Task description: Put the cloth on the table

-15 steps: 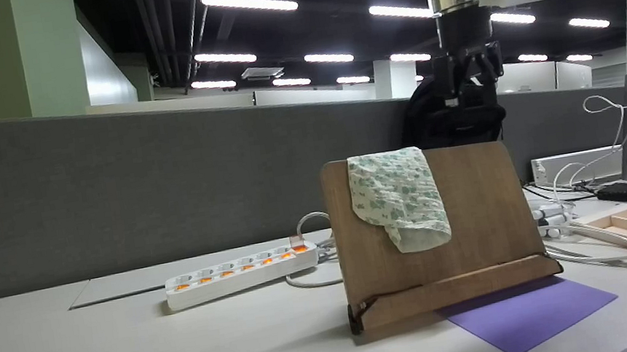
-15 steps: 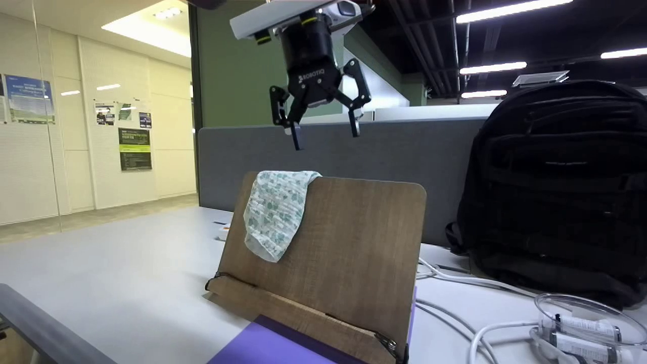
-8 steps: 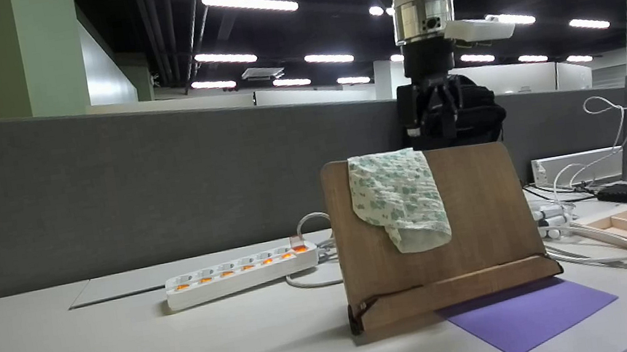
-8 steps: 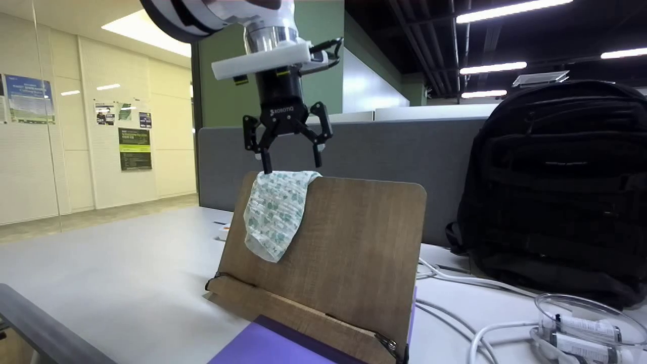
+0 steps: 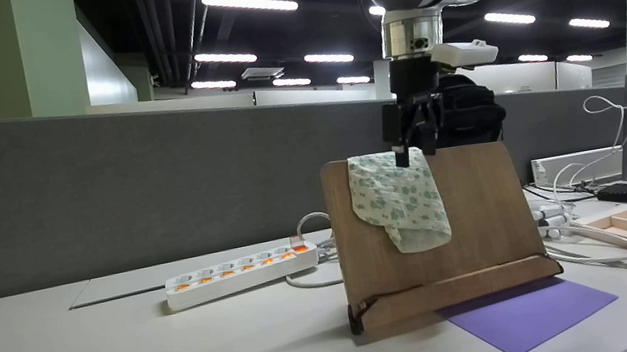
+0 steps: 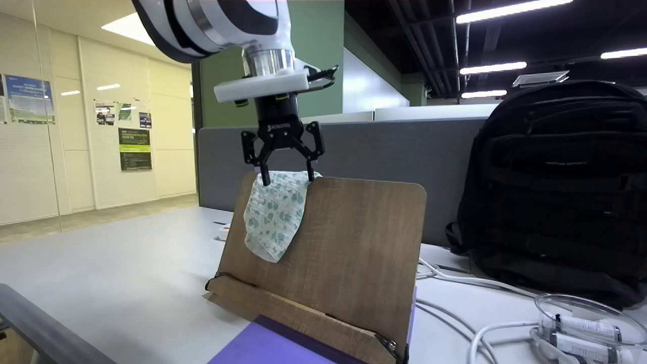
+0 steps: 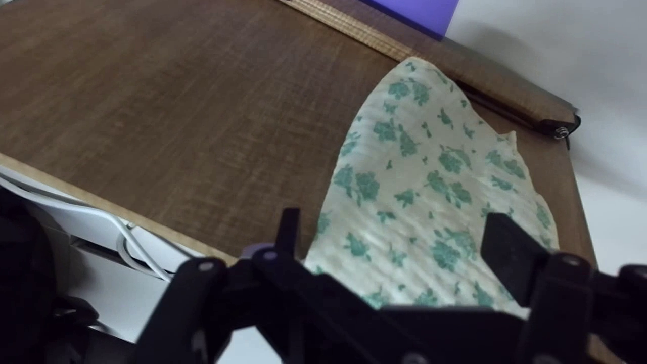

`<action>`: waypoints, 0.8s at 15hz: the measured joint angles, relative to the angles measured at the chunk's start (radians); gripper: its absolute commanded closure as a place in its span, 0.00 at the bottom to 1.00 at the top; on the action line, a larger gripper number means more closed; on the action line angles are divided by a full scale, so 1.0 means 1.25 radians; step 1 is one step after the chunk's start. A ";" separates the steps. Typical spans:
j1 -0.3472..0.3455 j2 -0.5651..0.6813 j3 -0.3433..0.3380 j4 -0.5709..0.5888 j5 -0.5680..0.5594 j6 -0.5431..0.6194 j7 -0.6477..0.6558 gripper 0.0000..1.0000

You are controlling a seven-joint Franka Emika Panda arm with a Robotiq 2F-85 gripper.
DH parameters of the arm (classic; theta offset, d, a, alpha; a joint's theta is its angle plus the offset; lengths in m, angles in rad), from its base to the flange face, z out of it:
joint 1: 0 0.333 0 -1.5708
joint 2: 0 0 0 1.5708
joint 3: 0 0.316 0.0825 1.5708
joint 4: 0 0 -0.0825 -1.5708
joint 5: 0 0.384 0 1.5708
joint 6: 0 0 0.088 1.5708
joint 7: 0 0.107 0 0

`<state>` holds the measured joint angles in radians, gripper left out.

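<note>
Black two-fingered claw (image 6: 288, 180), one, mine: I hold its jaws spread well apart, gripping nothing, at the upper end of one small, soft, green-and-white printed cloth (image 6: 275, 217); whether I touch it, I cannot tell. Cloth, location: it hangs from the top edge down the face of the back-tilted brown wooden board stand (image 6: 354, 242), with no part seen on the smooth, light grey-white table (image 6: 126, 283). Task account, by my judgement: lining up with the cloth is nearly done; the grip, the lift clear of the board stand and the laying on the table are outstanding.
</note>
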<state>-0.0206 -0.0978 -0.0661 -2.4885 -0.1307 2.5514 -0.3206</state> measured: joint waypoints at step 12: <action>0.000 0.015 0.000 0.000 0.020 0.045 -0.018 1.00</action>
<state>-0.0210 -0.0795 -0.0656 -2.4889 -0.1051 2.6076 -0.3425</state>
